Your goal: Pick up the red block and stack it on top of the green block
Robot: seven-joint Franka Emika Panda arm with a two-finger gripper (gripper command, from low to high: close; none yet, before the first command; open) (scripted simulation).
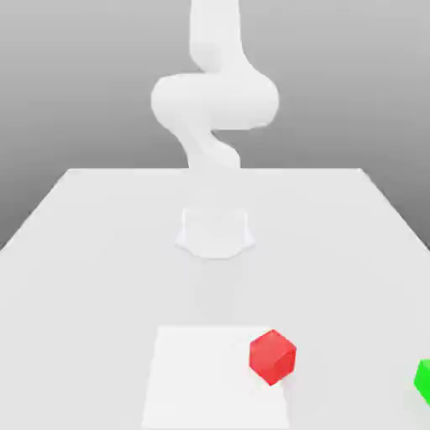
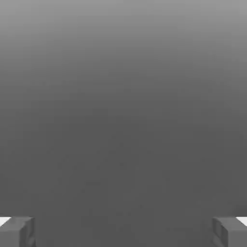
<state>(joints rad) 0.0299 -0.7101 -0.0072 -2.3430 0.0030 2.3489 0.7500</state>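
Two blocks apart, green block at frame edge.

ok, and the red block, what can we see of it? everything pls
The red block is a small, plain cube, bright red and matte-looking, its faces differing slightly in shade. In the exterior view it is turned so a corner points toward the camera side. It sits at the right-hand edge of the pale square patch, to the exterior view's left of the green block and apart from it. No gripper is on it.
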